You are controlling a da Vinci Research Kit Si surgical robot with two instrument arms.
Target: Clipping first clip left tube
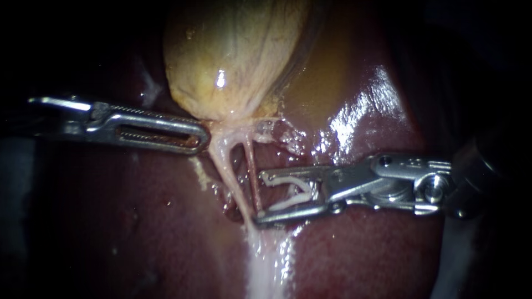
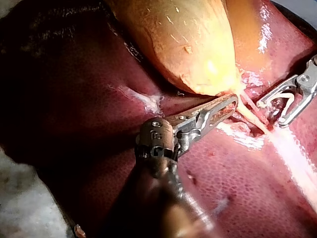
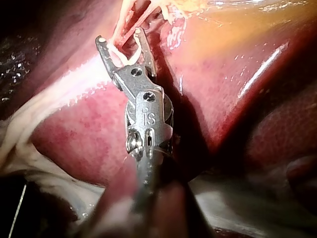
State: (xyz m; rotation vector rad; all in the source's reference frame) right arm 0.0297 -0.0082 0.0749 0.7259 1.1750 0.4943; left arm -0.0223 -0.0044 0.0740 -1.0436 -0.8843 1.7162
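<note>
Endoscope view, right instrument [image 1: 259, 198] jaws spread, holding open clip [image 1: 280, 179], left tube [image 1: 227, 174] just beyond their tips

Two instruments [image 1: 202, 135] [image 1: 261, 197], two tubes [image 1: 227, 177] [image 1: 252, 166], one clip [image 1: 293, 191]

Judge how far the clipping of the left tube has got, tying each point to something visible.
Done: the left tube stands bare below the gallbladder, which the left instrument appears to hold at its neck. In hand: the right instrument carries an open clip, its tips near that tube, not yet round it. Left: no tube wears a clip; this one must pass round the left tube and close.
</note>
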